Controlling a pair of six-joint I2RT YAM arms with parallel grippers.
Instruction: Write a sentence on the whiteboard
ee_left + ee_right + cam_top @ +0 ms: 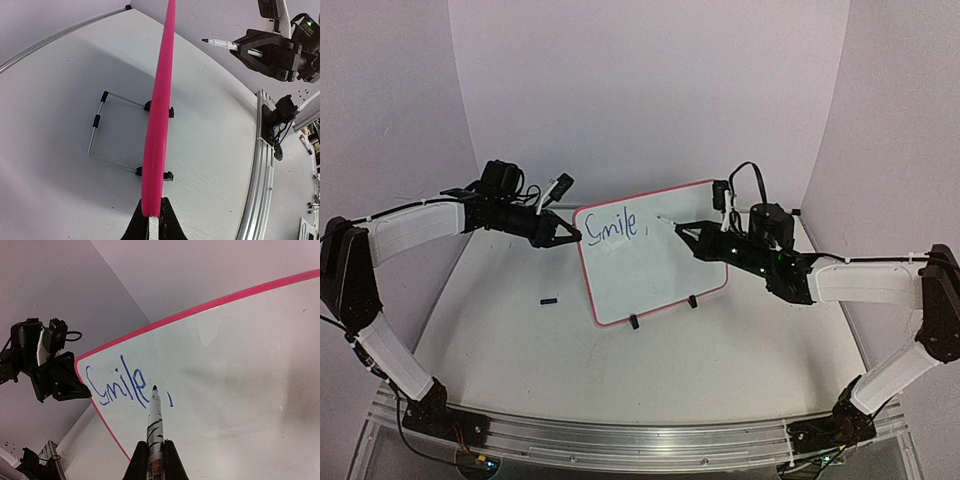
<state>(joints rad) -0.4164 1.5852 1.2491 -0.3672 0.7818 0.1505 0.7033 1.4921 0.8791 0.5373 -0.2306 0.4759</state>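
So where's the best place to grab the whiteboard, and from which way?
Probably its thin pink frame, pinched front and back from the left side, clear of the marker. The whiteboard is flat and stands up on two feet, so only edges offer a grip; the left gripper clamps its left edge.

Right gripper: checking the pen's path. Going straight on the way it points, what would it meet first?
Probably the whiteboard, beside the lettering; the marker in the right gripper points there, gap unclear.

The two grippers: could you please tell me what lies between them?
In the top view, the whiteboard, lettered "Smile,", stands between the left gripper gripping its edge and the right gripper holding the marker.
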